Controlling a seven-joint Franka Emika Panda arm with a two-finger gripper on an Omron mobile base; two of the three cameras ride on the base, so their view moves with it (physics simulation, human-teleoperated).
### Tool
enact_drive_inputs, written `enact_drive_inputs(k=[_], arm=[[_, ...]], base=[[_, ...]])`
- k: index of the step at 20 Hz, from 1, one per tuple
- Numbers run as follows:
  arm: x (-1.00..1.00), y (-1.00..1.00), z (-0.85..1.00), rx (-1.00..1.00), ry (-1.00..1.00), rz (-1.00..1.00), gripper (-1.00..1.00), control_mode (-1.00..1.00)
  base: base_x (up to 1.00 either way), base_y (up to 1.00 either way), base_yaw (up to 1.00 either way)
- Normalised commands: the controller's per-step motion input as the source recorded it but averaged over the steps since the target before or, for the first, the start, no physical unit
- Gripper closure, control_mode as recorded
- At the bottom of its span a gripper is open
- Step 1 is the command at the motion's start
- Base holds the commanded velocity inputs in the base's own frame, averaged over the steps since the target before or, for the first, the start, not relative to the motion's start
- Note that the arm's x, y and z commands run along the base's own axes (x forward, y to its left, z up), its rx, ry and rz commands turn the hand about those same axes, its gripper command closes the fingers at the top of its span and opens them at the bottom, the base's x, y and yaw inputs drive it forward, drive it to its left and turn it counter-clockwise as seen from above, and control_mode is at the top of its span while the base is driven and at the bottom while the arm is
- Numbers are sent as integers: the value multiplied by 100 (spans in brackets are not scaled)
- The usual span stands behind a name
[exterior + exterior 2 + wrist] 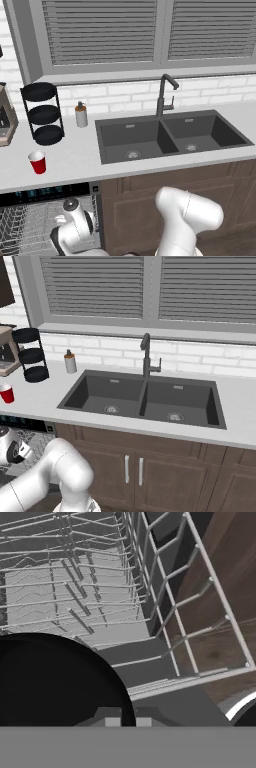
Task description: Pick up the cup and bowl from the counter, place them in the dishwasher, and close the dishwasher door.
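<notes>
In the left base view we see the cup (37, 162) standing on the counter (75, 155) near the three-tier stand (42, 112), above the open dishwasher (45, 192), where our arm reaches down over the rack. In the right base view the cup (6, 393) waits at the counter's far left edge. In the hand view our gripper (127, 721) is pressed together on the rim of the bowl (55, 682), low over the wire rack (100, 587). We judge the bowl nearly placed; cup and door remain.

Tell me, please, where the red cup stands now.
The cup stands upright on the counter, left of the sink, in front of the three-tier stand and above the open dishwasher.
</notes>
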Motion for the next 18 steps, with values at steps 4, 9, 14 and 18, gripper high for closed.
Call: enact_drive_inputs(k=[4, 9, 14, 18], arm=[[-1, 0, -21, 0, 0, 0, 100, -100], [-1, 6, 24, 0, -14, 0, 100, -100], [23, 21, 21, 0, -9, 0, 100, -100], [45, 24, 5, 0, -3, 0, 100, -100]], base=[[0, 0, 0], [0, 0, 0], [0, 0, 0], [0, 0, 0]])
